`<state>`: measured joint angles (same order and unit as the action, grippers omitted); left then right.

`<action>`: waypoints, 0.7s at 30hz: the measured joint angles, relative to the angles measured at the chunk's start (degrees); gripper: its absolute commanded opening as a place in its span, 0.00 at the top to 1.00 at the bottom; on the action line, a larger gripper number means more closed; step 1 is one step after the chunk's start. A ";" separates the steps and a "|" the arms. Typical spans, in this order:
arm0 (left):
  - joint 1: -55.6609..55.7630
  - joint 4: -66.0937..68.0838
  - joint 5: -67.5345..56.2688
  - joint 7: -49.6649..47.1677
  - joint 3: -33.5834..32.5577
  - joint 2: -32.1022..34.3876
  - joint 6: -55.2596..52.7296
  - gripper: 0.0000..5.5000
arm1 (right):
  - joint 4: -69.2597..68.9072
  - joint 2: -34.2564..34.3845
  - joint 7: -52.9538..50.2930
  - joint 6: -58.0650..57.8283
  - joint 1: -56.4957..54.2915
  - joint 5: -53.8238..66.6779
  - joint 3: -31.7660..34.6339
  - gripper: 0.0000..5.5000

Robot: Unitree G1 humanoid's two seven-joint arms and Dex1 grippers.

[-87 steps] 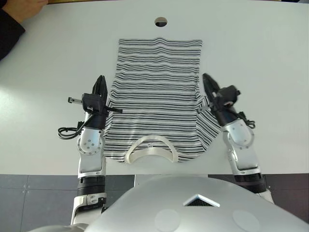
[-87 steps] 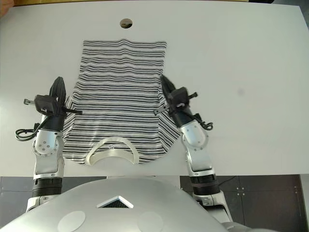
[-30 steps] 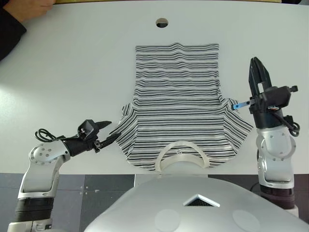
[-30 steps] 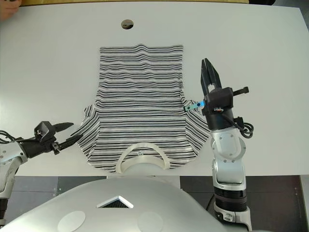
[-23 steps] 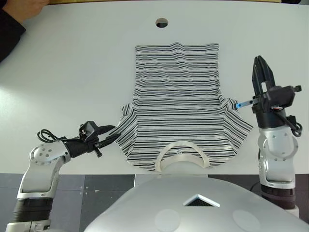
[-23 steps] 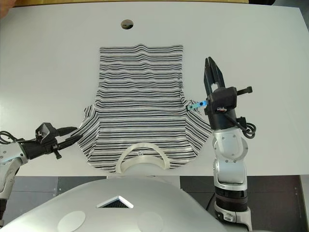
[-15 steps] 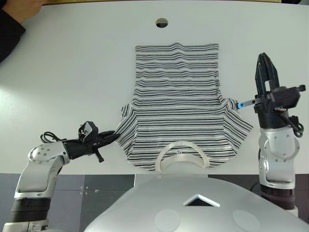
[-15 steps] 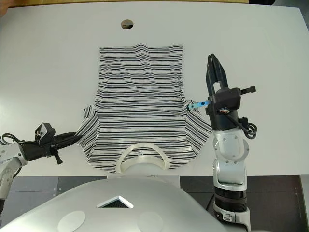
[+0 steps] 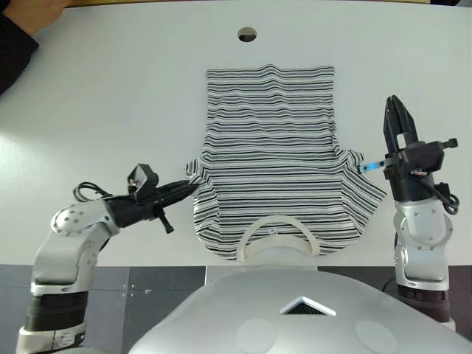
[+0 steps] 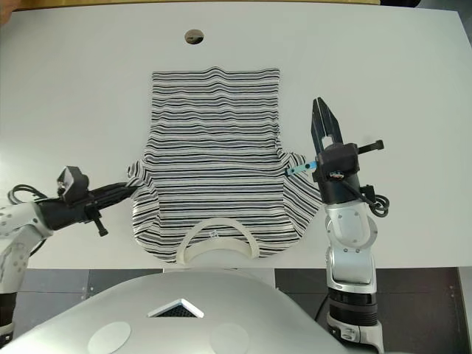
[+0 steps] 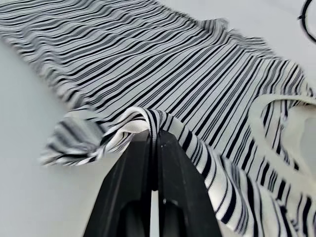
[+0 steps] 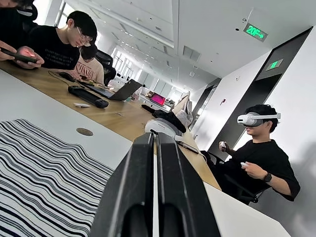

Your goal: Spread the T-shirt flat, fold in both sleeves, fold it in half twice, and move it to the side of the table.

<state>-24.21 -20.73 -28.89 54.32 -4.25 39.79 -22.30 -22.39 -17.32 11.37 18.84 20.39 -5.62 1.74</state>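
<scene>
Left eye view: the striped T-shirt point(image 9: 269, 140) lies face-up on the white desk point(image 9: 110, 96), collar point(image 9: 279, 230) nearest the robot and hem toward the far edge. The left gripper point(image 9: 188, 188) pinches the left sleeve point(image 9: 196, 168) at its edge, lifted slightly off the desk. The right gripper point(image 9: 394, 122) stands just beside the right sleeve point(image 9: 363, 184), pointing away from the robot and clear of the cloth.

Right eye view: same layout, with the right sleeve spread flat and not yet folded.

Left wrist view: the left gripper point(image 11: 153, 133) is clamped on a rolled fold of the sleeve hem, with the shirt body stretching beyond it.

Right wrist view: the right gripper point(image 12: 154, 140) has its fingers pressed together on nothing, with the T-shirt point(image 12: 44, 163) flat below.

The grip is only on a thin roll of hem, so I judge it could slip and drop the sleeve short. With nothing pinning the shirt, a sideways pull may also drag or bunch the body.

Compared with half a second ago, the left gripper has moved in toward the shirt, carrying the sleeve edge inward. The right gripper has shifted slightly nearer the robot.
</scene>
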 measured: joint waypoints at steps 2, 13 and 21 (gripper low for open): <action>0.07 -1.40 0.19 -1.02 1.84 -0.99 -0.23 0.98 | 0.12 -0.04 0.00 0.03 -0.03 -0.17 0.01 0.98; 5.47 -3.19 6.34 -9.73 12.52 -7.34 -2.00 0.98 | 4.23 -2.91 2.04 -16.91 1.03 7.07 9.87 0.98; 4.58 -2.85 11.61 -9.40 19.73 -6.23 -1.76 0.73 | 3.82 -3.56 7.47 -36.01 4.91 20.47 15.09 0.72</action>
<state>-19.63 -23.58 -17.28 44.92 15.48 33.56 -24.06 -18.57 -20.88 18.84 -17.17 25.30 14.85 16.82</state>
